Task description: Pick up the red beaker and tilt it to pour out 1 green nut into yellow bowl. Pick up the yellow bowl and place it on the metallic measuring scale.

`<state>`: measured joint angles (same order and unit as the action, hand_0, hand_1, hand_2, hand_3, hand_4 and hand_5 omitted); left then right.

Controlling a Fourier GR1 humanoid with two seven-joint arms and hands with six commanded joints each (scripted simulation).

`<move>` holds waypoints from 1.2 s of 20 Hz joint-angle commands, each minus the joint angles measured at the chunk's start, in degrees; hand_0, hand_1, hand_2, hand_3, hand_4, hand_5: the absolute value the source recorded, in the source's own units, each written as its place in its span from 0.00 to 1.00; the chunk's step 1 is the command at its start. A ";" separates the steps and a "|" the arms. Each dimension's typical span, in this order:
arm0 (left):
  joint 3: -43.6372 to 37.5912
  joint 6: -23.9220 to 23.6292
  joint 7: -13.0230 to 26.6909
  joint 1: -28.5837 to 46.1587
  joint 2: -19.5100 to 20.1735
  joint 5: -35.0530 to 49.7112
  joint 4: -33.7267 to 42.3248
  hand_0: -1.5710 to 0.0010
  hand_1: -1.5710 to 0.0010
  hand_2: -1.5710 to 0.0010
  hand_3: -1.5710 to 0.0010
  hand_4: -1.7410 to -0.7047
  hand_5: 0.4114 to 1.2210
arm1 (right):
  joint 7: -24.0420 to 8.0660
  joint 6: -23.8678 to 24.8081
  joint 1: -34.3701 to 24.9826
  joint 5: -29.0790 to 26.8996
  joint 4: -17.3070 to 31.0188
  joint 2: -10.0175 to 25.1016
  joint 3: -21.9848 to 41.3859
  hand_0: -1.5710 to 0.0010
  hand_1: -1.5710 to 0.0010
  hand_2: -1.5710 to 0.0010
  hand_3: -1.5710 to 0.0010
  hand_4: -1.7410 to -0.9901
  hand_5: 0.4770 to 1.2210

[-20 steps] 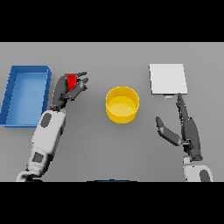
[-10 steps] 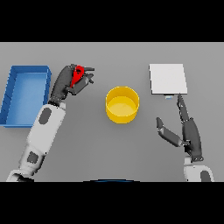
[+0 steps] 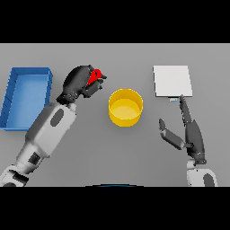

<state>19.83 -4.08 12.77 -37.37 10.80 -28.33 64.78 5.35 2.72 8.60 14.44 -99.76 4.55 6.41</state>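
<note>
My left hand [image 3: 81,81] is curled round the red beaker [image 3: 95,76], holding it above the table just left of the yellow bowl [image 3: 126,107]; only the beaker's red top shows past the fingers. No green nut is visible. The bowl stands at the table's middle. The metallic measuring scale [image 3: 172,81], a pale square plate, lies at the back right. My right hand [image 3: 191,132] rests on the right side below the scale, fingers straight and pointing toward it, thumb spread to the left.
A blue rectangular bin [image 3: 24,96] sits along the left edge, next to my left forearm.
My left hand has lifted the red beaker and carried it right and up the view, toward the yellow bowl. The right hand has stayed still.
</note>
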 commanded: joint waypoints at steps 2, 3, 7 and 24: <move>4.30 1.68 2.09 -1.98 1.69 -4.66 -1.01 0.00 0.00 0.00 0.00 0.00 0.89 | -0.47 -0.38 0.67 -0.98 -0.45 0.14 -0.49 1.00 1.00 1.00 1.00 0.65 0.28; 6.42 2.21 2.22 -2.82 2.34 -6.76 -1.00 0.00 0.00 0.00 0.00 0.00 0.88 | -0.49 -0.38 0.91 -0.67 -0.52 0.35 -0.41 1.00 1.00 1.00 1.00 0.65 0.29; 12.43 5.66 3.44 -7.77 4.69 -13.00 -3.04 0.00 0.00 0.00 0.00 0.00 0.95 | -0.49 -0.28 1.26 -0.51 -1.31 0.16 -0.18 1.00 1.00 1.00 1.00 0.62 0.30; 37.77 21.92 -5.96 -25.42 4.95 -29.12 -12.71 0.00 0.00 0.00 0.03 0.01 1.00 | 0.69 -0.29 1.19 -3.37 0.22 -1.79 -1.15 1.00 1.00 1.00 1.00 0.60 0.21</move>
<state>57.61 17.88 6.71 -62.78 15.74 -57.33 52.08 6.00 2.44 9.81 11.07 -99.54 2.77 5.26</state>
